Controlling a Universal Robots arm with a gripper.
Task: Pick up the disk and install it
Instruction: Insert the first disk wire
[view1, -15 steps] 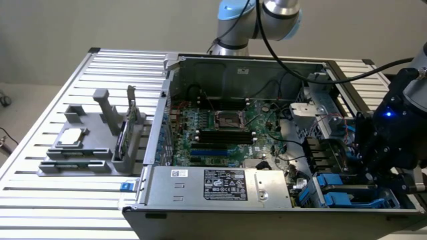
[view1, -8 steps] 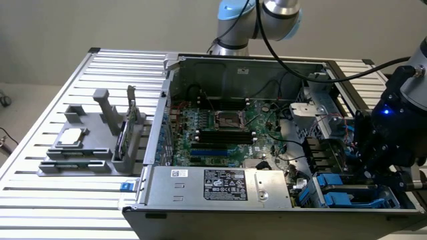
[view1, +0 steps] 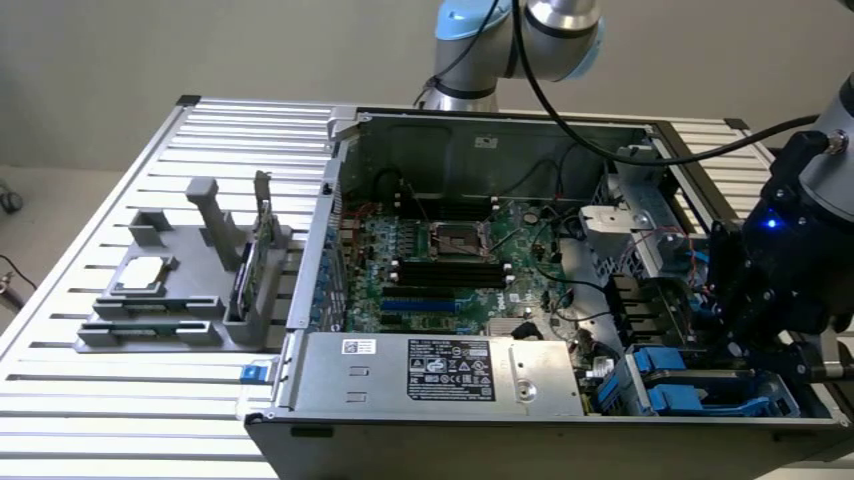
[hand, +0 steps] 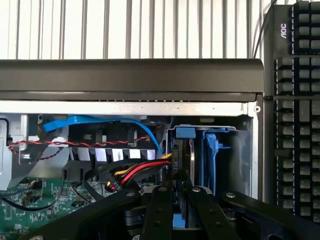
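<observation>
The disk (hand: 183, 150) stands on edge in the drive bay at the corner of the open computer case, its blue plastic rail (hand: 184, 132) showing along one edge. My gripper (hand: 180, 195) reaches down onto it, black fingers (hand: 161, 200) close together on either side of the disk with blue plastic between them. In the exterior view my gripper (view1: 763, 350) hangs over the bay at the case's near right corner, beside blue drive brackets (view1: 663, 368), and the disk's edge shows between them.
Red, yellow and black power wires (hand: 142, 172) and a blue cable (hand: 100, 122) run right beside the bay. The case's black wall (hand: 130, 75) borders it, with a keyboard (hand: 295, 100) outside. Motherboard (view1: 441, 260), power supply (view1: 447, 370) and a grey fixture (view1: 174, 300) lie to the exterior view's left.
</observation>
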